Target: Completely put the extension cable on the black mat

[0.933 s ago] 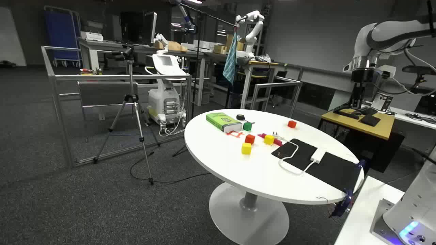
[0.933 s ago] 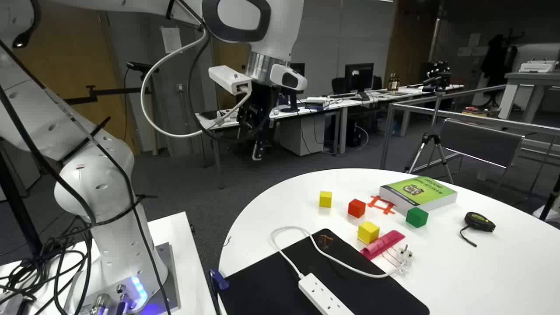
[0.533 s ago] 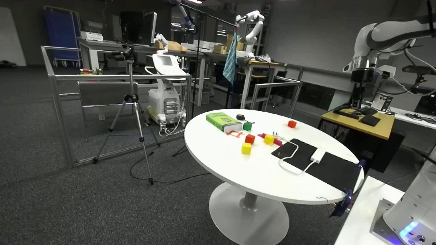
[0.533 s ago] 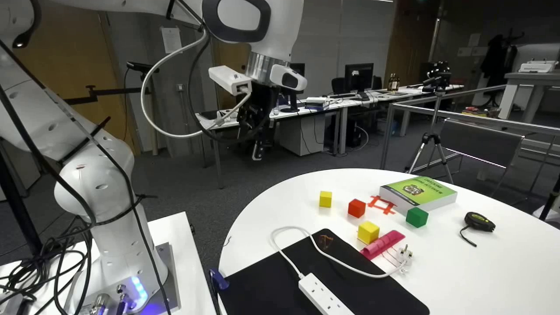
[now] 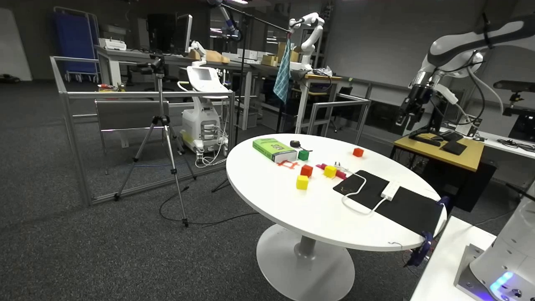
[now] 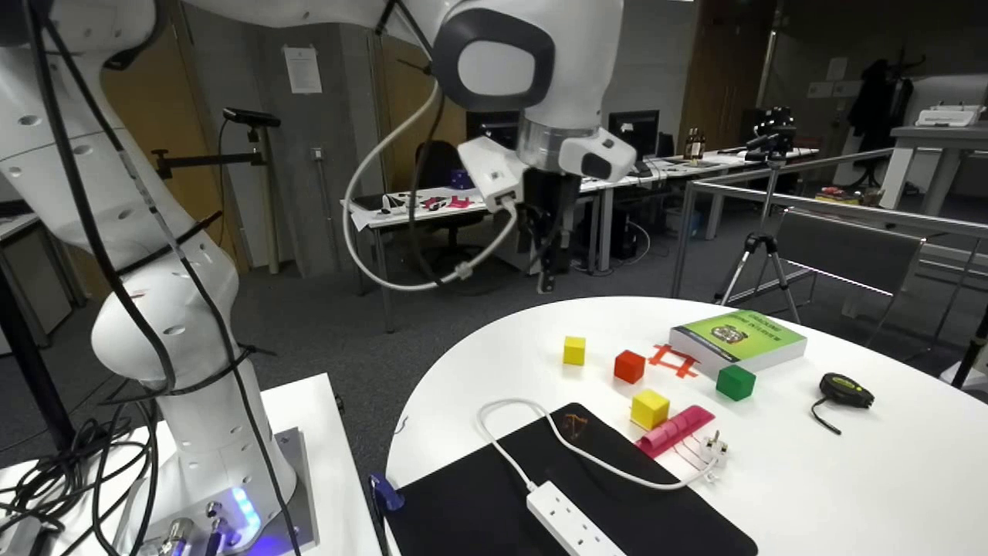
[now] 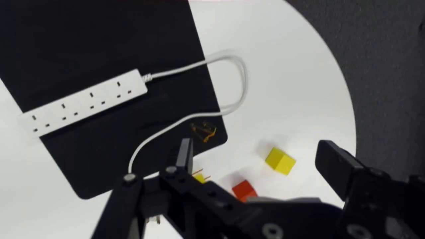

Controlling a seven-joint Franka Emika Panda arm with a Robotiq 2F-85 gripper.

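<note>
The spread hand (image 7: pixel 255 151) hangs clear; extension cable (image 7: pixel 83 103) overruns edges of the black mat (image 7: pixel 113 131).

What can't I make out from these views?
In an exterior view, bottom edge crops the white elongated power strip.
Wrist view: its cordless end fades against the white round tabletop.
Wrist view: the black hand hides most of the white plug.
Wrist view: thin white cord, loop blurred.

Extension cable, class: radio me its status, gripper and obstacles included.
Gripper open, empty. Extension cable partly on black mat; cord loop and plug off it. Pink piece near plug, possibly obstructing.
</note>
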